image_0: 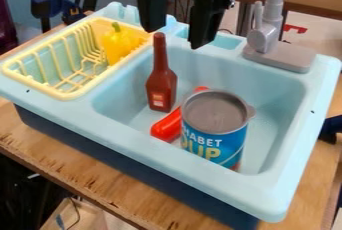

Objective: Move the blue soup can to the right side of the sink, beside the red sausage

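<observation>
Open gripper (177, 38) above toy sink (283, 194), nearest the brown sauce bottle (161, 81).
The two fingers stand apart, with nothing between them; the bottle is in the basin, neck up. The alphabet soup can (215, 124) is in the same basin, in front of part of a red sausage-shaped piece (168, 125). A yellow bell pepper (119, 44) occupies the yellow dish rack (65, 95); the gray faucet (263, 36) is mounted at the rear rim.
</observation>
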### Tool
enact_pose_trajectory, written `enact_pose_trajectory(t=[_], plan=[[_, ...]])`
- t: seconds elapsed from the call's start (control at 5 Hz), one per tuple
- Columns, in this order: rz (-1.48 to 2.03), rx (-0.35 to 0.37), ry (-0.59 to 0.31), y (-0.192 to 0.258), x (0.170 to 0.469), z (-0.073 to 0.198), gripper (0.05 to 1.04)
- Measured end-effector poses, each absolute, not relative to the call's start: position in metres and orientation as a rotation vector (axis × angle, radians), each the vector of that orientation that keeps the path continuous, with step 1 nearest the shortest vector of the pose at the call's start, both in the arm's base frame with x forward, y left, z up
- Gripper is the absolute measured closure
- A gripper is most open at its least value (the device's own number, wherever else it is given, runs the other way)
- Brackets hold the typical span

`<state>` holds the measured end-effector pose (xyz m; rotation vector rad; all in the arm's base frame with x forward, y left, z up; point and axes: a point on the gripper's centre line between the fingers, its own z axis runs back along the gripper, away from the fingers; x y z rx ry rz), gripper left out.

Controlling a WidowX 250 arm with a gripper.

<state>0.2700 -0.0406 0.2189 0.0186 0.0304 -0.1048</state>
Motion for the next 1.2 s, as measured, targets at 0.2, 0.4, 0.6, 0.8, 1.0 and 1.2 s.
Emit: enact_pose_trajectory(t=[0.2, 0.4, 0.6, 0.8, 1.0, 1.2], plan=[[-0.106, 0.021, 0.056, -0.041, 0.27, 0.212, 0.083], [-0.107, 0.028, 0.088, -0.04, 0.265, 0.204, 0.083], [-0.15, 0.037, 0.094, -0.051, 0.243, 0.2, 0.083], [-0.173, 0.02, 0.132, -0.062, 0.218, 0.19, 0.083], [-0.203, -0.004, 0.196, -0.078, 0.206, 0.176, 0.083], [-0.202, -0.007, 0.277, -0.092, 0.206, 0.149, 0.083]])
